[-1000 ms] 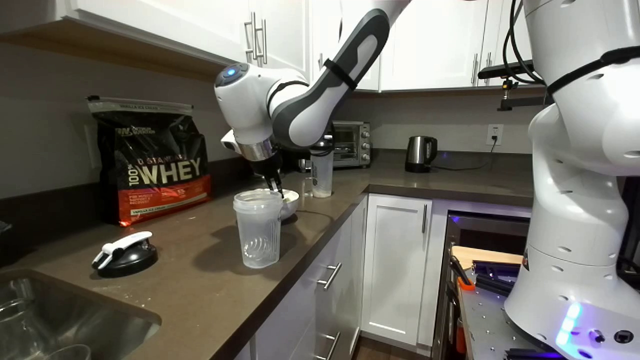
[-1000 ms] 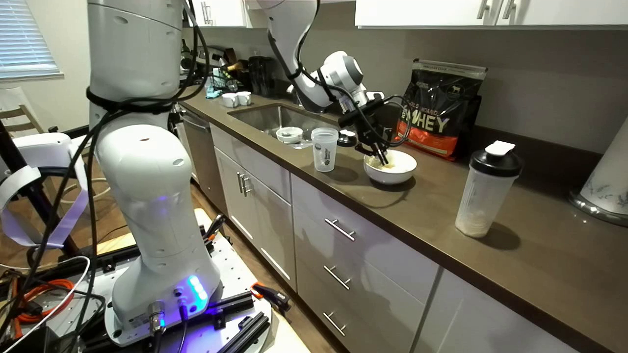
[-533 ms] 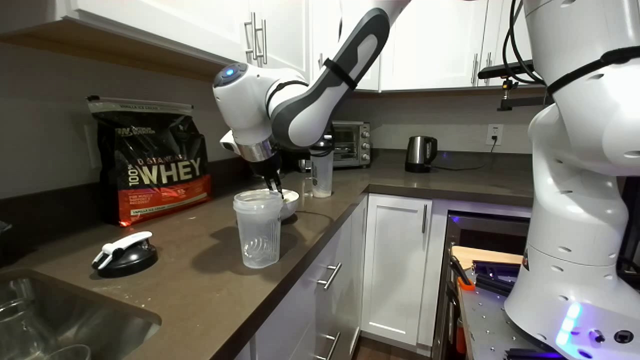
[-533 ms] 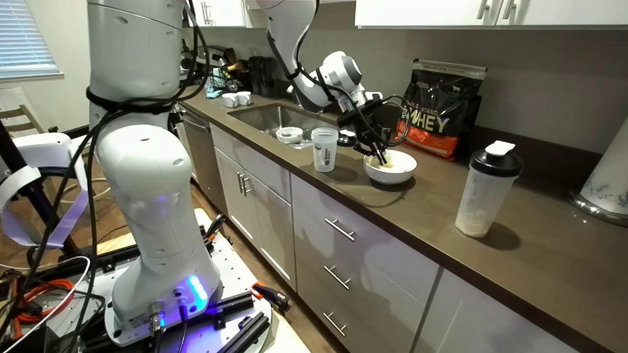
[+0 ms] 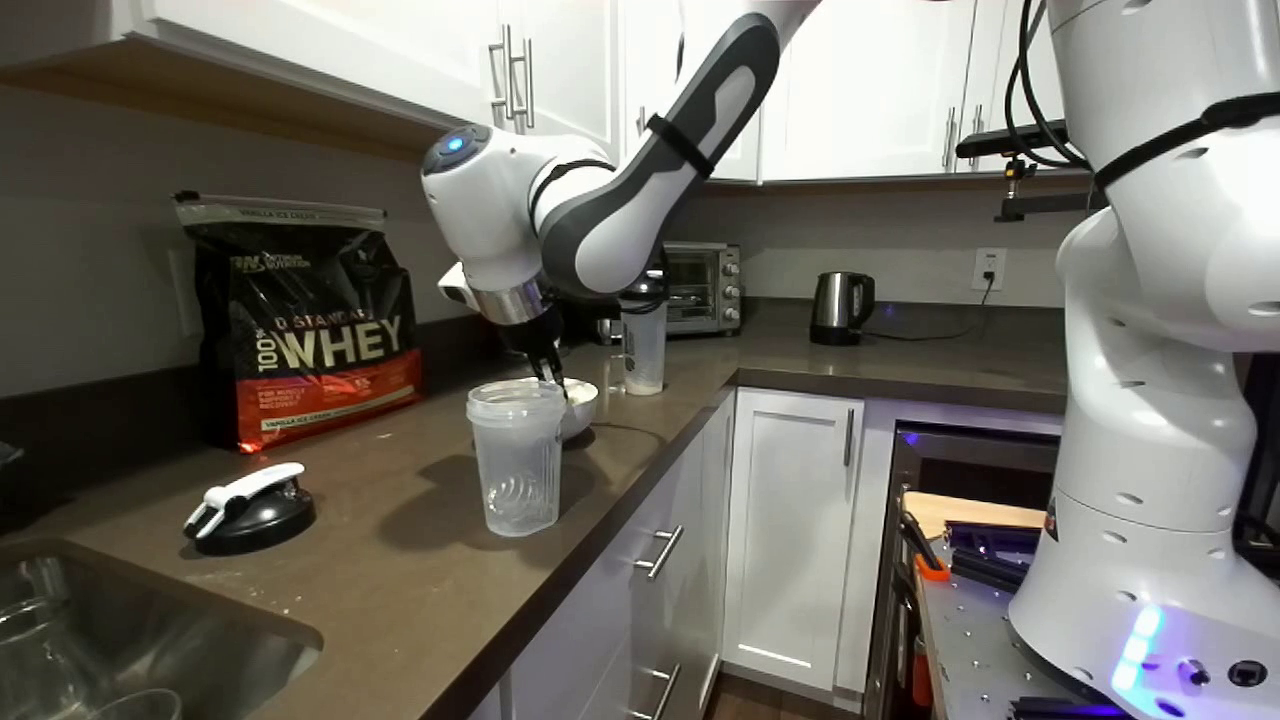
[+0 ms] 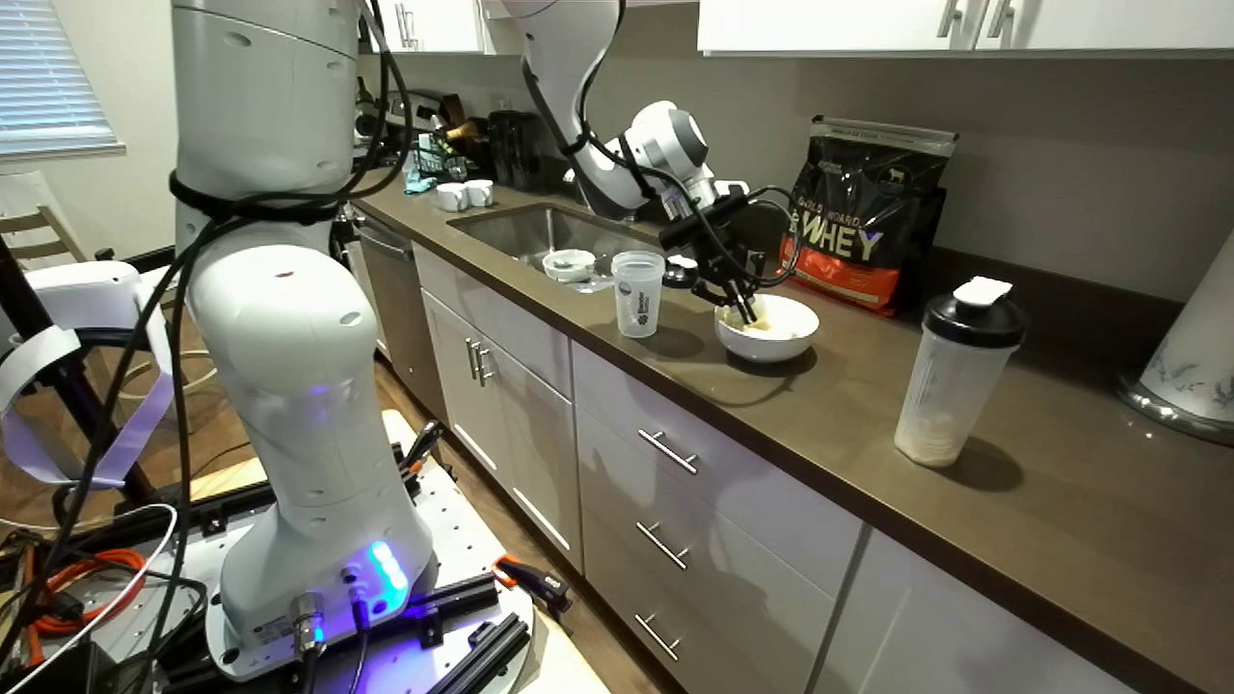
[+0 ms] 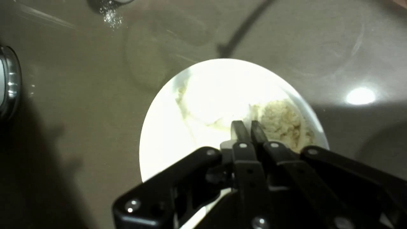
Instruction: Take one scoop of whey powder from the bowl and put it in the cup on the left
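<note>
“News at the shallow, wide white bowl (image 6: 774, 349)?”

“Small, but real. Compared with a second ago, the black two-fingered gripper (image 7: 246, 123) has edged slightly toward the tall, clear plastic cup (image 6: 638, 297) with a whitish rim, though its tips remain within the bowl's rim. Bowl and cup haven't moved.”

“Is that the cup on the left?”

“I take it so. It stands lidless near the bowl, apart from it, on the side of the grey steel sink (image 6: 580, 229). The clear shaker bottle with a black lid (image 6: 950, 381) is well apart from the bowl, on the opposite side.”

“And the gripper: wide or narrow?”

“Narrow, fingers nearly together. From the wrist view I judge that they hold the small pale round-headed scoop (image 7: 218, 100), its head in the bowl beside the fingertips. Glare washes out its outline, and the handle hardly shows.”

“Any powder?”

“Crumbly, pale yellowish whey powder (image 7: 281, 122) lies in the bowl on the other side of the fingertips. How full the scoop is, I can't tell.”

“So what does that small shift mean?”

“Probably filling rather than carrying: the scoop seems to be worked through the powder, the pour not yet done. Next calls for a level lift over the bowl's rim; tilted early, it could spill onto the brown counter (image 6: 848, 414) between bowl and cup.”
</note>
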Tool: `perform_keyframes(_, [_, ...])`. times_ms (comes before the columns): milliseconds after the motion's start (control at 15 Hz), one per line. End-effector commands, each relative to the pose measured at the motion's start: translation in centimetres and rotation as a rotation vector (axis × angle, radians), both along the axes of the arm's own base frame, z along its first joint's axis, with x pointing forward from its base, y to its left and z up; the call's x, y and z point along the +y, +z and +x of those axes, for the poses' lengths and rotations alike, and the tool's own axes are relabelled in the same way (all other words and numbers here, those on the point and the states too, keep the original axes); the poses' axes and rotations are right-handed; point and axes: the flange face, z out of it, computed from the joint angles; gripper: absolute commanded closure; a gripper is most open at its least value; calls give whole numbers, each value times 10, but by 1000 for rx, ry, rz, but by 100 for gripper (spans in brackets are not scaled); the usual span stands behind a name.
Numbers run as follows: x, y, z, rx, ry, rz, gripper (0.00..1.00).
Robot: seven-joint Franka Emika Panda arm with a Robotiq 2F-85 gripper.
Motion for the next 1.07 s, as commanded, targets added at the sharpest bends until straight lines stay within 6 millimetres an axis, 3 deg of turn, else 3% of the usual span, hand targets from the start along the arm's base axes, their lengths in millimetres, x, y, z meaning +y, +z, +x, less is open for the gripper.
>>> perform_keyframes(0, [-1,7,-8,19,-17,2,99])
perform_keyframes(1000, [-29,11,3,63,-128,94,99])
